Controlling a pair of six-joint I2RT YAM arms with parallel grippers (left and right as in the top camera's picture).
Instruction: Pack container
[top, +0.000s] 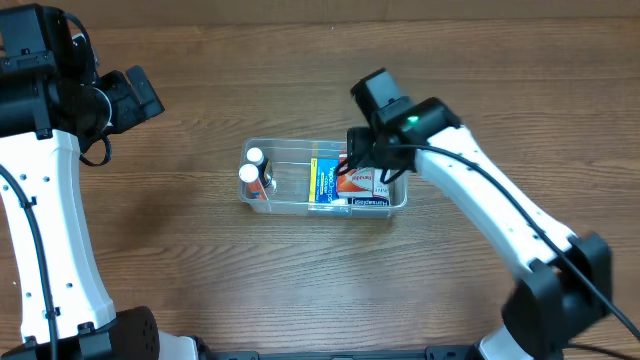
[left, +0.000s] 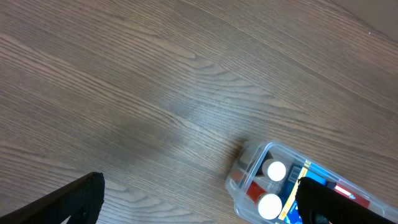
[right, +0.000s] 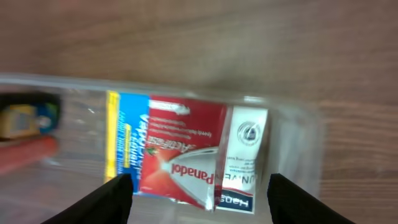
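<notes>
While the overhead view shows the container (top: 292, 165) with its right end under the right gripper (top: 362, 168), the left wrist view shows the left gripper (left: 202, 180) spread wide and empty, the container partly behind one finger. In the right wrist view, the right gripper's jaws stand apart, holding nothing, above a red box (right: 183, 155) and a white box (right: 245, 149).

We saw a clear, colourless container (top: 290, 142) on a brown, wood-grained desk (top: 300, 290). Inside it we noted a red box (right: 186, 155) with white lettering, a blue box (right: 127, 134) with a yellow stripe, a white box (right: 245, 149) and two white caps (top: 255, 156).
</notes>
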